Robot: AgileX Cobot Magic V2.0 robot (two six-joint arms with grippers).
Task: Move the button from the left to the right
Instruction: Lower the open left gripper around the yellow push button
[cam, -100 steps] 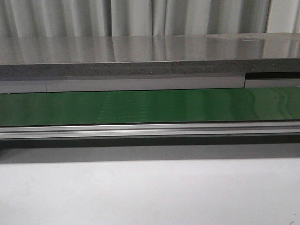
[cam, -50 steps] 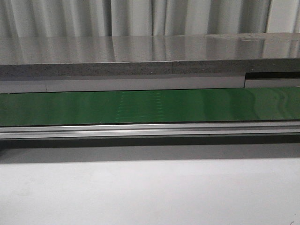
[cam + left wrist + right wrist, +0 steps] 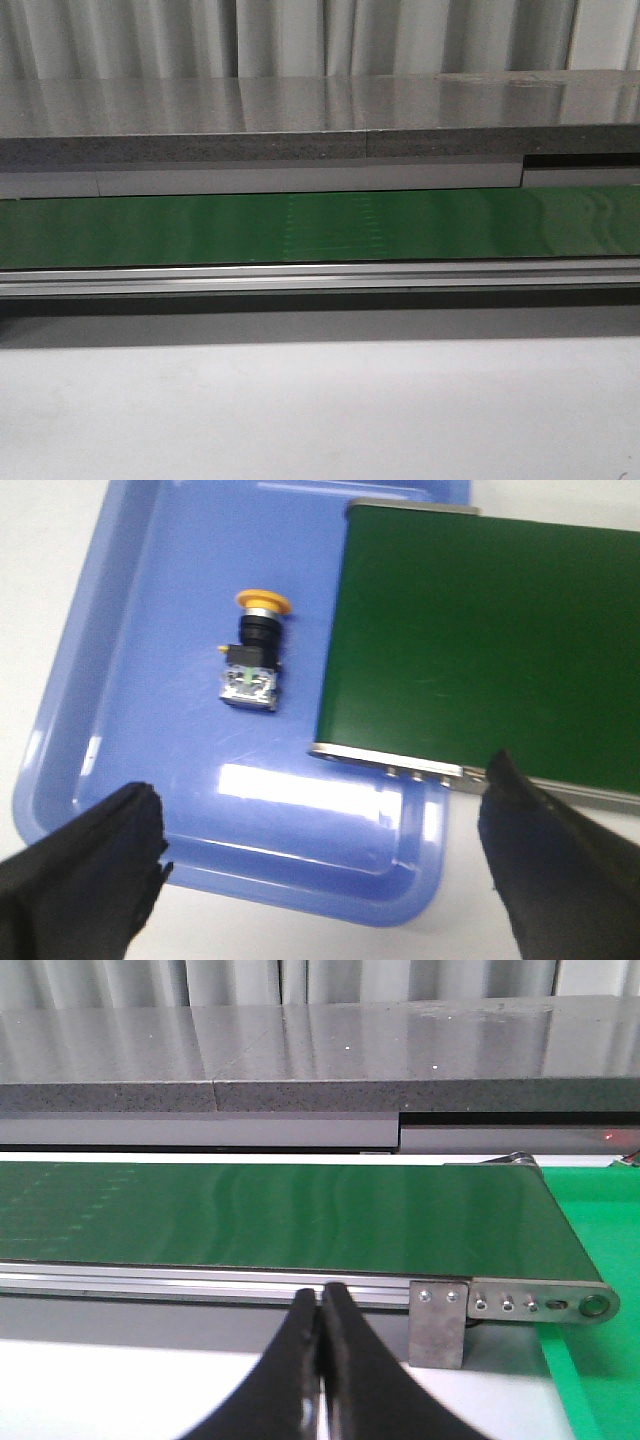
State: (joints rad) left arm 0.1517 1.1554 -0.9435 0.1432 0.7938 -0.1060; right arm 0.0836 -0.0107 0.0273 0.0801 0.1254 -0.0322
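The button (image 3: 255, 650), with a yellow-orange cap and a black body, lies on its side in a blue tray (image 3: 120, 680) in the left wrist view. My left gripper (image 3: 323, 865) hovers above the tray's near rim, wide open and holding nothing, some way short of the button. In the right wrist view my right gripper (image 3: 321, 1305) is shut with nothing between its fingers, in front of the conveyor's metal rail (image 3: 200, 1282). Neither the button nor either gripper appears in the front view.
A green conveyor belt (image 3: 320, 228) runs across the front view with a grey shelf (image 3: 320, 110) behind it. Its left end (image 3: 480, 630) overhangs the blue tray. At the belt's right end there is a metal bracket (image 3: 540, 1305) and a green surface (image 3: 600, 1260).
A faint pattern on the green belt has shifted to the right. No arm or object appears in the front view.
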